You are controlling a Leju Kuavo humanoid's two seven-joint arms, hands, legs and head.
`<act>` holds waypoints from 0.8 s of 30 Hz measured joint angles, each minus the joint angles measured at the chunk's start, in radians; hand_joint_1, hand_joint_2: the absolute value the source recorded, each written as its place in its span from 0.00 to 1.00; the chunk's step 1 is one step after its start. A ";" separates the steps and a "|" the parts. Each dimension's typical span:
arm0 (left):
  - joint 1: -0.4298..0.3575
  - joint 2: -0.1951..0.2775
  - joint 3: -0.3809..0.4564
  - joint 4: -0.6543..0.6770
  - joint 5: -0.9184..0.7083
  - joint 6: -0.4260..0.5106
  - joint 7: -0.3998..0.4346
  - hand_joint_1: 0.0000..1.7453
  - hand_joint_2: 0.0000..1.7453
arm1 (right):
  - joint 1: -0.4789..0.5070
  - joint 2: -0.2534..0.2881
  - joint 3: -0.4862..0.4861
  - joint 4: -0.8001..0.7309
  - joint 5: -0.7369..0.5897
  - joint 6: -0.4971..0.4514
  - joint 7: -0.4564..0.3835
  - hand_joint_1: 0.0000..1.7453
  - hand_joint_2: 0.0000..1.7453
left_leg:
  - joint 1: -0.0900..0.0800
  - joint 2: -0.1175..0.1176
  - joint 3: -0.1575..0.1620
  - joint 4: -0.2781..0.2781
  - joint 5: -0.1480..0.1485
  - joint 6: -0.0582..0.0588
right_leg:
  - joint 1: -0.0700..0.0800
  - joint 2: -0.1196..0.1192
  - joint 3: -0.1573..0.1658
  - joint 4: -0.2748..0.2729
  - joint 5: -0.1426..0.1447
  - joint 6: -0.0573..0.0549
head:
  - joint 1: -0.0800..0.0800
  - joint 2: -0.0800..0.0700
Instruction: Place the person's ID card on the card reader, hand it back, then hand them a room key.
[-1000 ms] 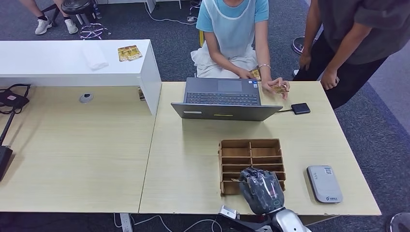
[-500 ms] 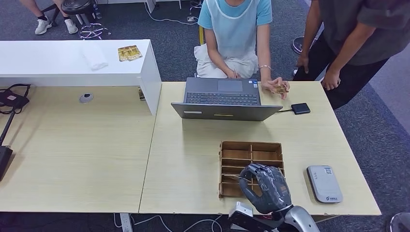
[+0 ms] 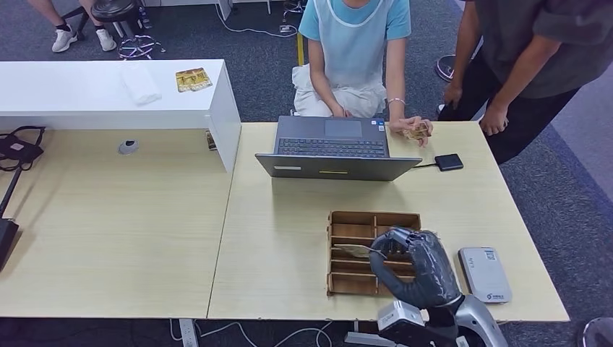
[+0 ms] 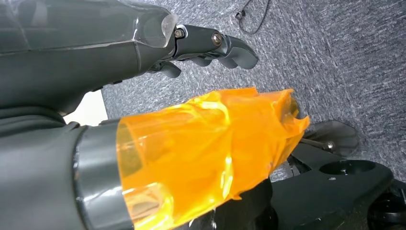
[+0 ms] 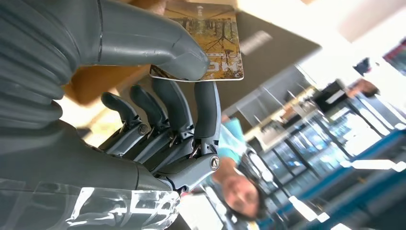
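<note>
My right robot hand [image 3: 418,266] pinches a room key [image 3: 353,251] flat just above the wooden card box [image 3: 340,225] beside it, ready to pass to the person [image 3: 354,43] far beyond, while my left robot hand [image 4: 210,43] hangs loose.

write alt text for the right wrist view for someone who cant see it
The robot's right hand pinches a brown and gold patterned card between its thick grey thumb and darker fingers. Beyond the hand, blurred and turned upside down, is a person in a light blue top against a bright room.
</note>
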 joint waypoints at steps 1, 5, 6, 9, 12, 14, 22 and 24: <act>0.000 0.000 0.000 0.000 -0.001 0.000 0.000 0.00 0.00 | -0.014 -0.002 -0.006 -0.007 0.000 0.004 -0.004 0.99 1.00 | 0.000 0.000 0.000 0.000 0.000 0.000 | 0.000 0.000 0.000 0.000 0.000 0.000 | 0.000 0.000; 0.000 0.001 0.000 0.000 -0.007 -0.002 0.000 0.00 0.00 | -0.081 -0.013 -0.023 -0.028 0.003 0.018 -0.012 1.00 1.00 | 0.000 0.000 0.000 0.000 0.001 0.000 | 0.000 0.000 0.000 0.000 0.001 0.000 | 0.000 0.000; 0.000 0.002 0.000 0.000 -0.011 -0.003 0.000 0.00 0.00 | -0.103 -0.016 -0.025 -0.030 0.005 0.025 -0.014 1.00 1.00 | 0.000 0.000 0.000 0.000 0.001 -0.001 | 0.000 0.001 0.000 0.000 0.001 0.000 | 0.000 0.000; -0.001 0.003 0.000 0.000 -0.023 -0.005 -0.001 0.00 0.00 | -0.185 -0.026 -0.025 -0.032 0.002 0.060 -0.007 1.00 1.00 | 0.000 0.001 0.001 0.000 0.001 -0.001 | 0.000 0.002 0.000 0.000 0.002 0.000 | 0.000 0.000; -0.002 0.004 0.000 0.000 -0.039 -0.011 -0.001 0.00 0.00 | -0.288 -0.029 -0.023 -0.016 -0.009 0.112 0.019 1.00 1.00 | 0.000 0.002 0.001 0.000 0.002 -0.001 | 0.000 0.002 0.000 0.001 0.003 -0.001 | 0.000 0.000; -0.002 0.005 0.000 0.000 -0.053 -0.014 -0.001 0.00 0.00 | -0.359 -0.029 -0.019 0.008 -0.012 0.144 0.038 1.00 1.00 | 0.000 0.002 0.001 0.000 0.002 -0.001 | 0.000 0.002 0.000 0.001 0.003 -0.001 | 0.000 0.000; -0.009 0.008 0.000 0.000 -0.112 -0.024 0.000 0.00 0.00 | -0.632 0.016 0.026 0.208 -0.011 0.238 0.118 1.00 1.00 | 0.000 0.001 0.001 0.000 0.004 -0.003 | 0.000 0.002 0.000 0.003 0.004 -0.002 | 0.000 0.000; -0.010 0.008 0.000 0.000 -0.121 -0.025 0.001 0.00 0.00 | -0.674 0.032 0.036 0.258 -0.010 0.246 0.129 1.00 1.00 | 0.000 0.000 0.001 0.000 0.004 -0.004 | 0.000 0.001 0.000 0.003 0.004 -0.002 | 0.000 0.000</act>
